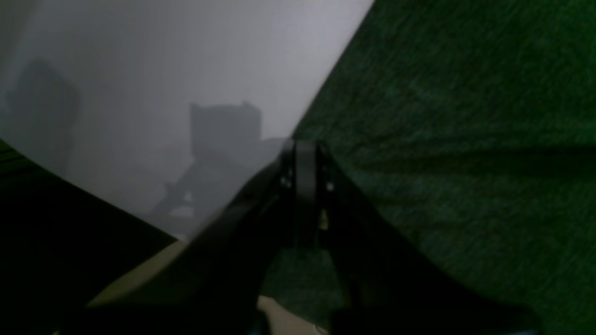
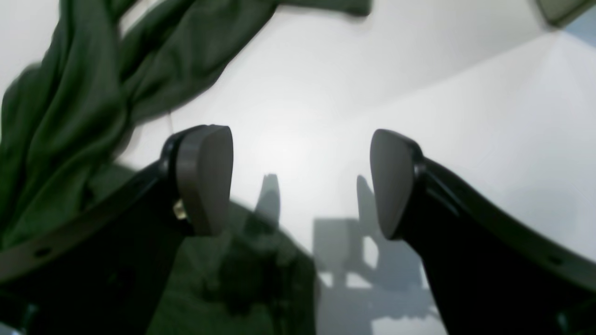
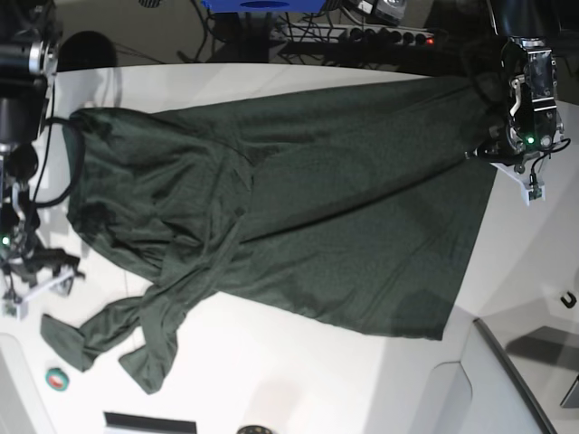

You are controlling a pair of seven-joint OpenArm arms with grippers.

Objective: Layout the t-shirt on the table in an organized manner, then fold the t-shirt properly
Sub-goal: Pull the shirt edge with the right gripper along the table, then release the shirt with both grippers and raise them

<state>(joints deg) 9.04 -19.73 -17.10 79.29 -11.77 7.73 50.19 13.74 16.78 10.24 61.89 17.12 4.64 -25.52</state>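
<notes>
The table (image 3: pixel 298 380) carries my t-shirt (image 3: pixel 298 208), spread across frame centre, bunched lower left; my left gripper (image 1: pixel 305 153) pinches its hem upper right to keep it taut, right gripper (image 2: pixel 298 181) gapes empty

- You have bare table (image 3: pixel 298 380) along the near side of the t-shirt (image 3: pixel 344 208); a gripper could pass there.
- The bunched, twisted sleeves (image 3: pixel 145 334) block the near-left corner, beside the right gripper (image 2: pixel 298 181), whose fingers stand apart over white tabletop.
- A small round green object (image 3: pixel 58 379) sits by the table's edge there.
- Cables and a power strip (image 3: pixel 380 36) crowd the far side.
</notes>
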